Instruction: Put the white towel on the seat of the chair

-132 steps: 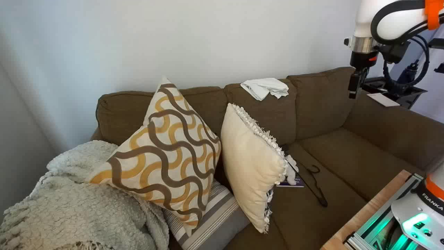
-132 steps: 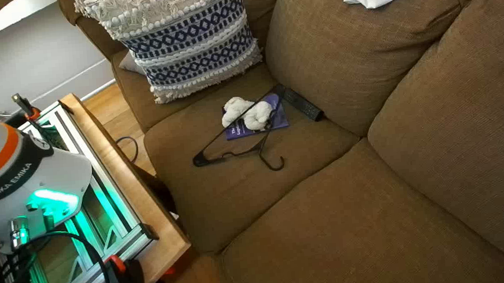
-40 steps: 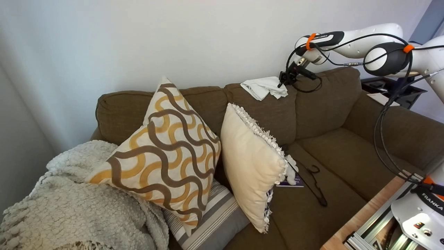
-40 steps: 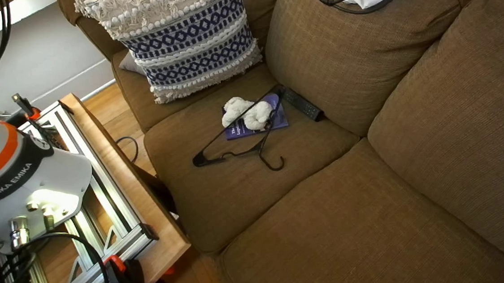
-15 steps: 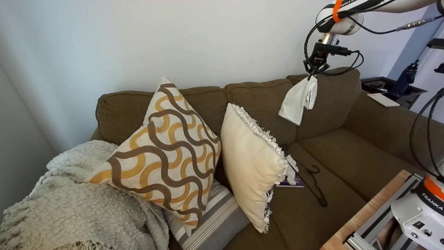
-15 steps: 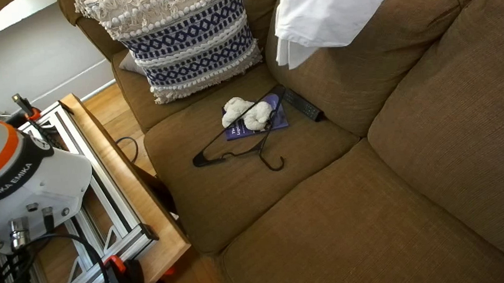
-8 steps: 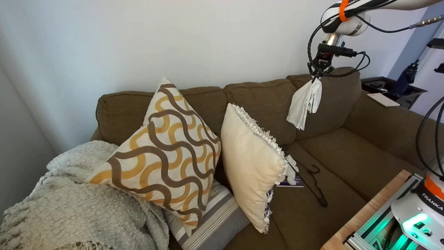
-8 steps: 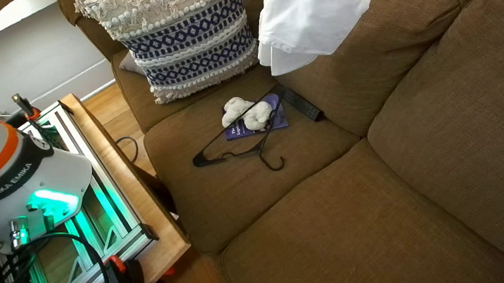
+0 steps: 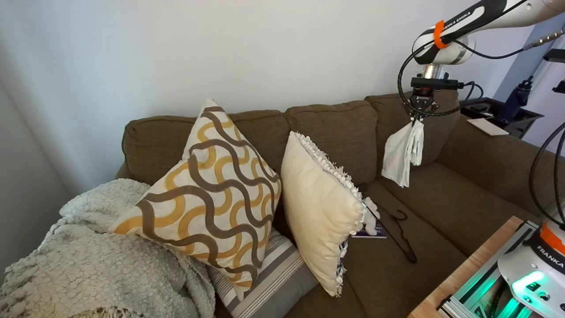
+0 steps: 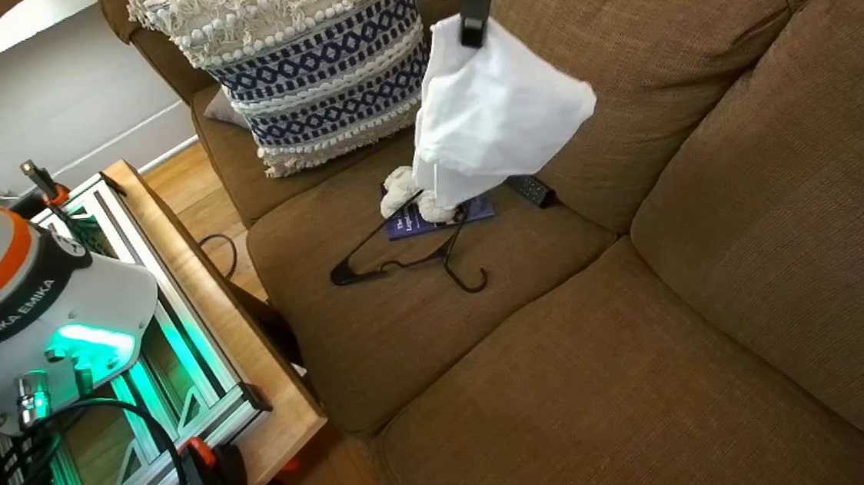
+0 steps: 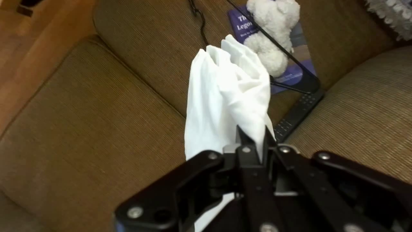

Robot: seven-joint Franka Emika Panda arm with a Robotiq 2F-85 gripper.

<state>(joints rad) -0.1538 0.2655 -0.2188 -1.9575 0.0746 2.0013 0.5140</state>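
The white towel [image 9: 401, 154] hangs in folds below my gripper [image 9: 414, 120], which is shut on its upper part. In the wrist view a bunched fold of the towel [image 11: 215, 106] runs in between the black fingertips of the gripper [image 11: 254, 137]. The chair is a brown couch here; its seat cushions [image 10: 643, 380] lie below the hanging cloth. An exterior view has the towel [image 10: 499, 114] in the air before the backrest, covering part of the things on the seat behind it. The towel's lower edge appears apart from the seat.
On the seat lie a black hanger [image 10: 353, 273], a white plush toy [image 11: 270, 61] on a purple book [image 10: 408, 227], and a black remote [image 11: 297, 114]. A fringed pillow [image 9: 318, 207] and a patterned pillow [image 9: 216, 185] lean nearby. The robot's wooden table [image 10: 291, 408] borders the couch.
The towel, earlier draped over the backrest top, was gripped and lifted off. Over the last second gripper and towel have come forward off the backrest and lower, above the seat.
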